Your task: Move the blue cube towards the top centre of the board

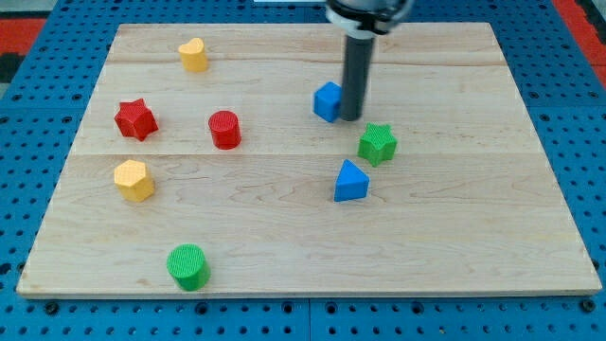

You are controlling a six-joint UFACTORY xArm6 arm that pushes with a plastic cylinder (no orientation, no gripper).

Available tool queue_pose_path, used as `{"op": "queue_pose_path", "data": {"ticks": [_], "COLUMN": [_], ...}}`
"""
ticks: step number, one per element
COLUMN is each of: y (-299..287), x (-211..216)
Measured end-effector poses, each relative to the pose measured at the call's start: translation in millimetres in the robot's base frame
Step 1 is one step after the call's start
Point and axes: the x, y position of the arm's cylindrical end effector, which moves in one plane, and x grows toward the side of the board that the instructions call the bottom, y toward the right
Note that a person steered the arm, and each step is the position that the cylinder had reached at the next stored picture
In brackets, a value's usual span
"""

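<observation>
Blue cube [328, 101] sits on the wooden board [454, 237], right of centre in the upper half. My tip [351, 117] stands against its right side, apparently touching; a bare rod, it grasps nothing. Green star [377, 143] lies just below-right, blue triangular block [350, 181] lower.
</observation>
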Motion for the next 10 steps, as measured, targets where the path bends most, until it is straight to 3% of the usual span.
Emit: {"op": "queue_pose_path", "data": {"ticks": [1,3,6,10], "y": [-41.2,-113.8,-34.0,-6.5], "x": [-28.3,-22.4,-52.9,-64.6]}}
